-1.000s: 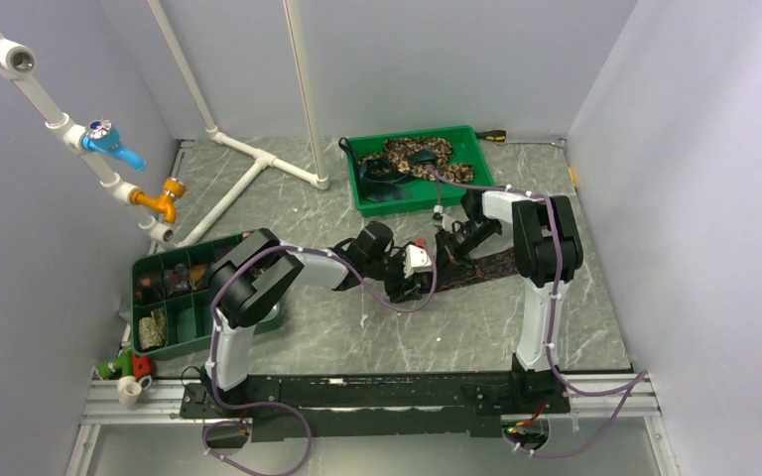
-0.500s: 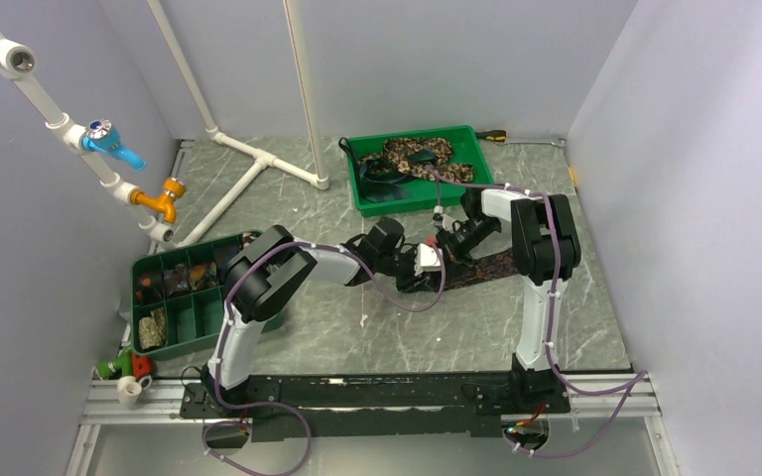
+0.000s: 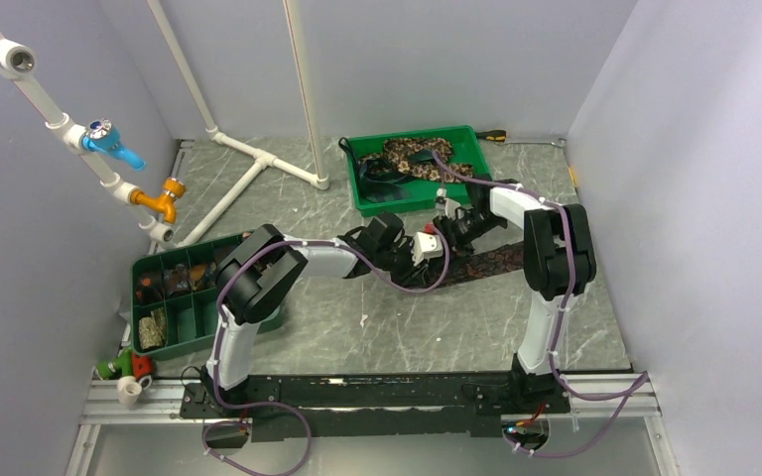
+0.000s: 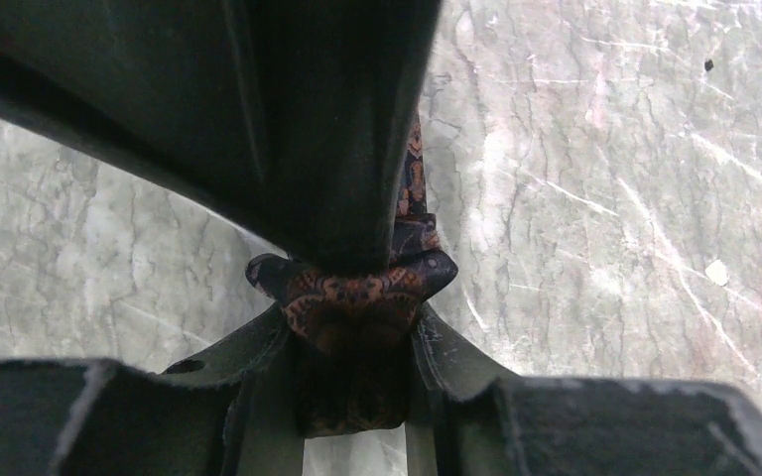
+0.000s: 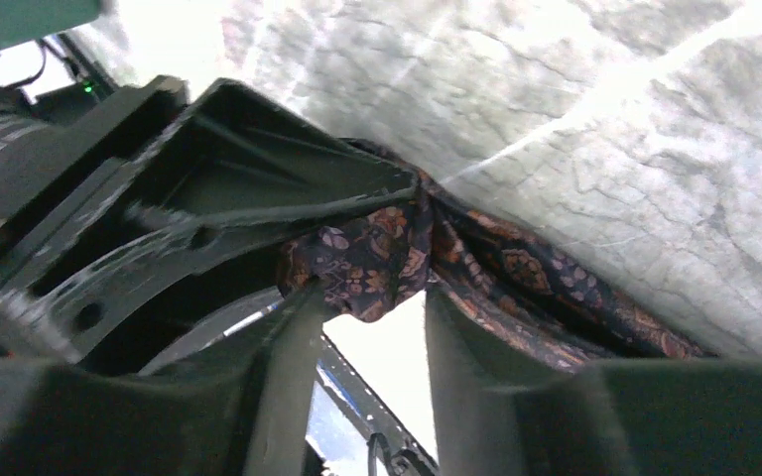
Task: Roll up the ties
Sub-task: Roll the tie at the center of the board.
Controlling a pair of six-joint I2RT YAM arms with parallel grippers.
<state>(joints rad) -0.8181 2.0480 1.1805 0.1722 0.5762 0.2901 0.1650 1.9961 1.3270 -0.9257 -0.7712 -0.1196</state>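
Note:
A dark maroon patterned tie (image 3: 491, 261) lies on the marble table, stretching right from both grippers. Its bunched near end (image 4: 357, 297) sits between my left gripper's (image 4: 355, 332) fingers (image 4: 446, 347), which press it from both sides. In the top view my left gripper (image 3: 433, 264) meets my right gripper (image 3: 444, 242) at that end of the tie. My right gripper (image 5: 372, 312) stands open, a bright gap between its fingers (image 5: 288, 337), with the tie's fold (image 5: 377, 258) at its tips. More mottled tan-and-brown ties (image 3: 419, 157) lie in the back tray.
A green tray (image 3: 412, 205) stands behind the grippers. A green compartment box (image 3: 184, 302) with rolled pieces sits at the left. White pipes (image 3: 258, 164) cross the back left floor, with a blue and an orange tap (image 3: 164, 193) on the wall.
My left jaws have closed onto the tie's end. My right gripper has opened from shut and has risen a little.

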